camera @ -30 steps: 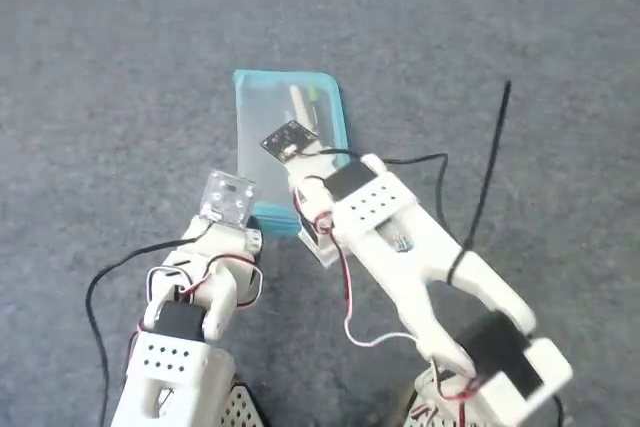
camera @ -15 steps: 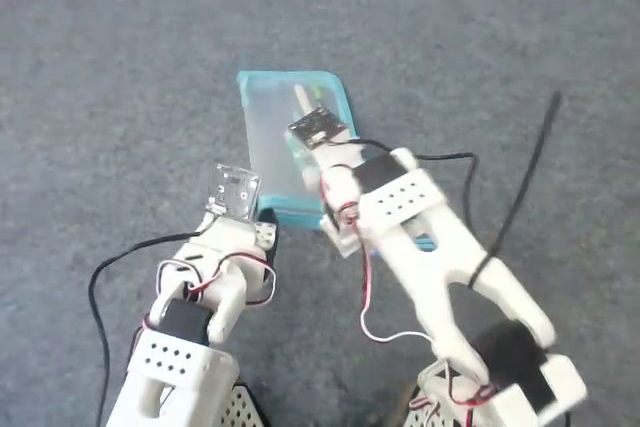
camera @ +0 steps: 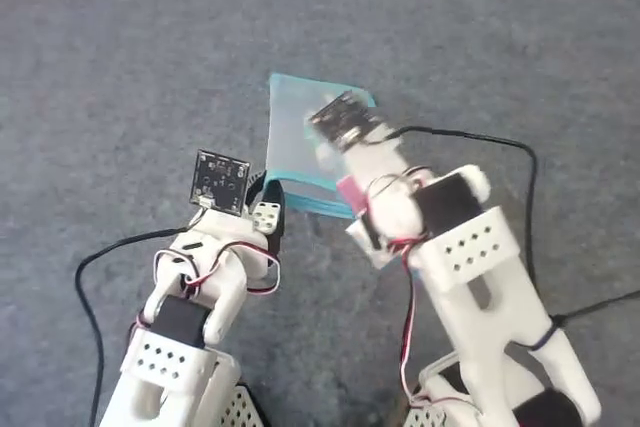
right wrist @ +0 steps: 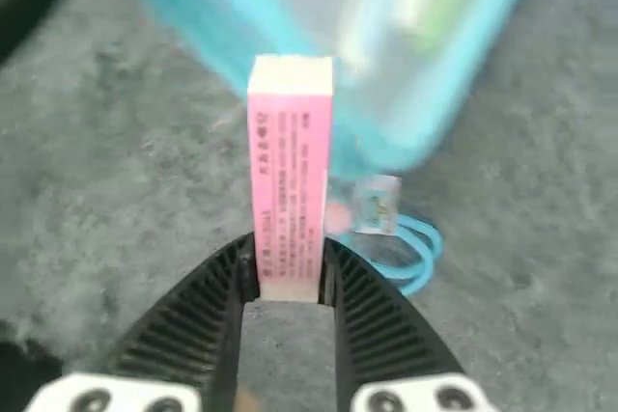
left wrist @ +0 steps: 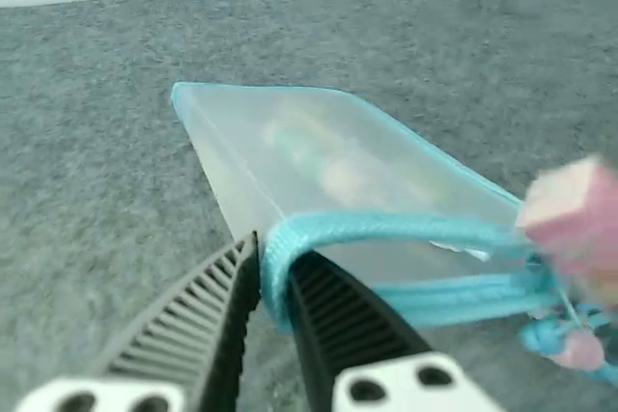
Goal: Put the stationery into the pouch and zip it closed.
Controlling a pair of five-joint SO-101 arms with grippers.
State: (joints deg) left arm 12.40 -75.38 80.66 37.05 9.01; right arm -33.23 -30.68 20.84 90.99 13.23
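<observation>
Left arm: low at the left of the high view, its wrist angled toward the pouch's near corner.
Left gripper [left wrist: 271, 282]: jaws nearly closed, pinching the turquoise binding at the near corner of the pouch; the band bulges up between the two ribbed fingers [left wrist: 208, 320].
Table [camera: 120, 87]: covered in grey felt-like matting.
Pouch [camera: 298, 137]: translucent with a turquoise border, in the middle of the table between the two arms. It is skewed, with its far end away from the arms.
Pouch contents [left wrist: 307, 137]: pale and green shapes show dimly through the wall, too blurred to name.
Pouch mouth: whether the zip is open or closed cannot be told.
Eraser [right wrist: 290, 180]: a pink block in a printed sleeve, standing out lengthwise from the right gripper. Its free end is at the pouch's near turquoise edge, and it is not clear whether it has entered.
Zip cord [right wrist: 413, 250]: a blue loop with a small tag, lying on the table just beside the eraser and the pouch's edge.
Right gripper [right wrist: 290, 272]: jaws drawn in tight on the eraser's lower end, one ribbed finger on each long side.
Right arm: at the right of the high view, its wrist over the pouch's near right part.
</observation>
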